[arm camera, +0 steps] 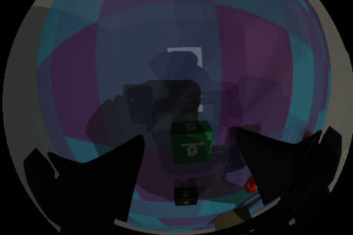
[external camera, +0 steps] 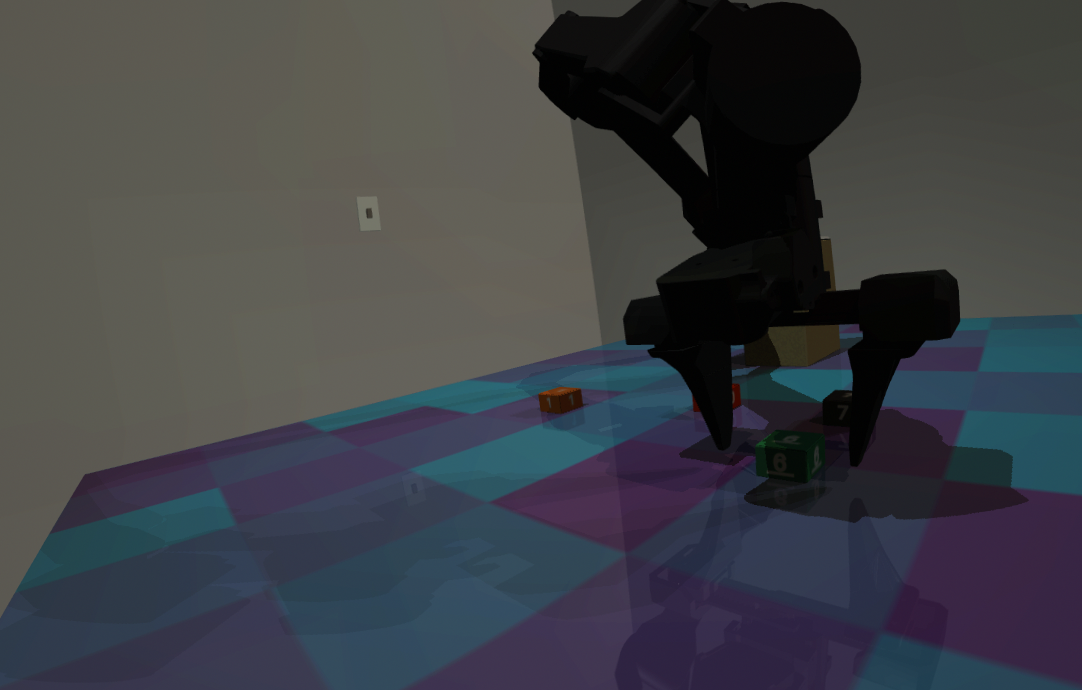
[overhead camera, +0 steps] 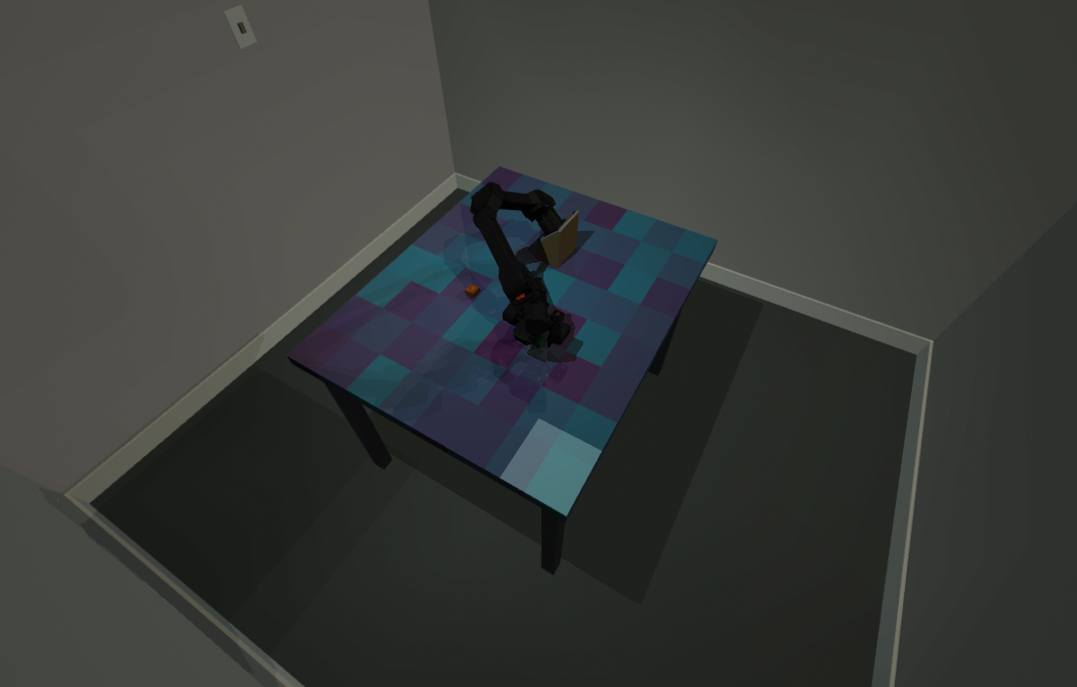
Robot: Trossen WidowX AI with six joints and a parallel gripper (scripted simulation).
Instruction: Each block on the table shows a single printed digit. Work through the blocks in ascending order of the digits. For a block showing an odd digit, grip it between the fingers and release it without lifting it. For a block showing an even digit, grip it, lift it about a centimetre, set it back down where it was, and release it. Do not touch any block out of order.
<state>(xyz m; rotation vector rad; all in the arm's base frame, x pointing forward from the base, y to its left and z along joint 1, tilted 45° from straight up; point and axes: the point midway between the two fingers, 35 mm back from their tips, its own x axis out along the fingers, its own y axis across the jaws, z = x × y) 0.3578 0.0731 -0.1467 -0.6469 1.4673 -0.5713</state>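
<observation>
My gripper is open, with its fingers low and apart on either side of the green block marked 6. The green block rests on the table between them, with a gap to each finger. The black block marked 7 lies behind it, partly hidden by a finger in the exterior view. The red block marked 0 is partly behind the other finger. The orange block marked 1 stands apart to the left; only a sliver shows in the wrist view.
A tan, upright angled object stands on the chequered table, beyond the blocks and near the arm's base. The arm hides part of the table in the top view. Shadows and reflections lie around the fingers.
</observation>
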